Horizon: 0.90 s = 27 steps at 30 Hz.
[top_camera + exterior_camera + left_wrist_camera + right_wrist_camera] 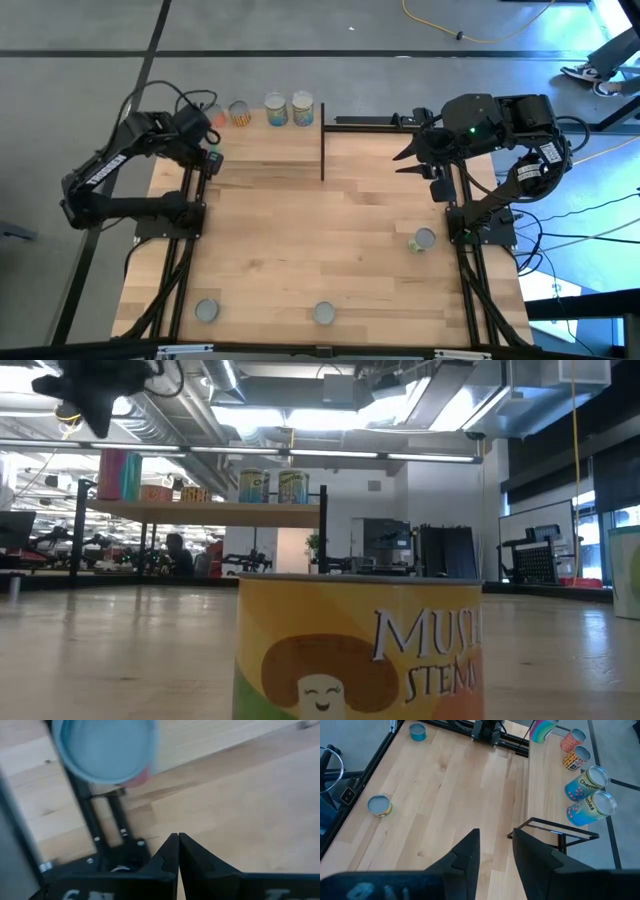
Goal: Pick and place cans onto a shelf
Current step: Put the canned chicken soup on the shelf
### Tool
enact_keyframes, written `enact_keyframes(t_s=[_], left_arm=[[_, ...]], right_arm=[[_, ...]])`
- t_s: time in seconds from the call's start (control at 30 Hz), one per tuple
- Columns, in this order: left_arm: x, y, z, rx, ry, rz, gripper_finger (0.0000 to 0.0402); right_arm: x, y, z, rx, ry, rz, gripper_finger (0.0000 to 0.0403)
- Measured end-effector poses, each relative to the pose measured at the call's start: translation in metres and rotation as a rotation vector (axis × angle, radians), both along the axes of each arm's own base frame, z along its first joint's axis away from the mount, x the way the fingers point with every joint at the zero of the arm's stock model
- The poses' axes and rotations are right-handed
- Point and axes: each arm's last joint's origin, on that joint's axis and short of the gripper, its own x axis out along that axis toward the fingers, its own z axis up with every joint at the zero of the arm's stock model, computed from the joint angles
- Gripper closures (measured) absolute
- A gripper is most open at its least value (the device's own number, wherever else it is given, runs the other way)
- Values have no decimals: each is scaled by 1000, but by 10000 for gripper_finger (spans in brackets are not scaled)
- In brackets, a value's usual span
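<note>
Several cans stand in a row on the light-wood shelf [262, 148] at the table's far left: a pink one [212, 116], an orange one [239, 113] and two blue-labelled ones [275, 110] [302, 108]. My left gripper [210, 158] hangs over the shelf's left end, just nearer than the pink can [105, 750]; its fingers [178, 840] are shut on nothing. My right gripper [495, 845] waits open, high over the table's right side. Three more cans stand upright on the tabletop [424, 240] [207, 311] [324, 314].
A black upright [322, 140] marks the shelf's right end, with a thin black frame [375, 122] beyond it. In the low view a yellow mushroom can [360, 650] fills the foreground, and the shelf [210, 510] shows raised behind it. The table's middle is bare wood.
</note>
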Motion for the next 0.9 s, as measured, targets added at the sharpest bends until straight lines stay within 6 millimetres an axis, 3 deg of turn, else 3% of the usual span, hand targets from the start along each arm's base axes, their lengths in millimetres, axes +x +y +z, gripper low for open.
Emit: enact_keyframes(t_s=[0.27,0.9], left_arm=[[-4,2,-19,94,158,37,401],[-1,23,-19,202,209,35,401]], right_arm=[[0,0,0,1,-5,0,286],[0,0,0,3,-3,-3,286]])
